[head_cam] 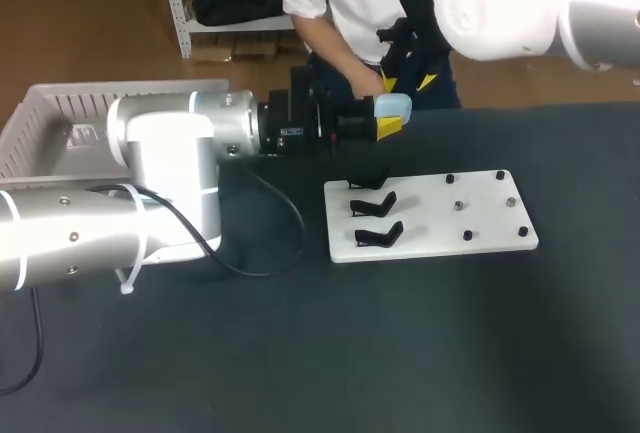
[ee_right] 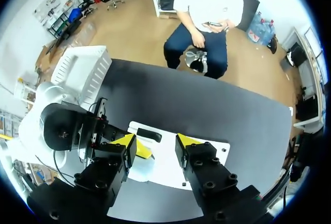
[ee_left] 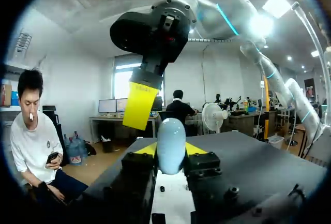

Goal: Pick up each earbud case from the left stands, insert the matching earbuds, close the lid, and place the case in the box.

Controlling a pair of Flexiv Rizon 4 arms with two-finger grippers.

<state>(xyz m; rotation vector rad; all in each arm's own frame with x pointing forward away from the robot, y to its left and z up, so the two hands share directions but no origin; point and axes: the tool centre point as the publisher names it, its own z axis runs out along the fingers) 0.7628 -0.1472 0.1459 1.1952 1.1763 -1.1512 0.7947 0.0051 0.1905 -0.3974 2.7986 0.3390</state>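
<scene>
The earbud case (ee_left: pixel 170 137) clamped in the left gripper (head_cam: pixel 389 119) could be knocked out by the spread, empty right gripper (ee_right: pixel 156 149) above.

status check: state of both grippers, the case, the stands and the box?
left gripper: shut on the earbud case, raised beside the white board.
earbud case: light blue, lid looks closed, off the stands.
right gripper: open, empty, above the left gripper.
stands: three black ones on the white board, no case on them.
box: white, inside mostly hidden.
</scene>
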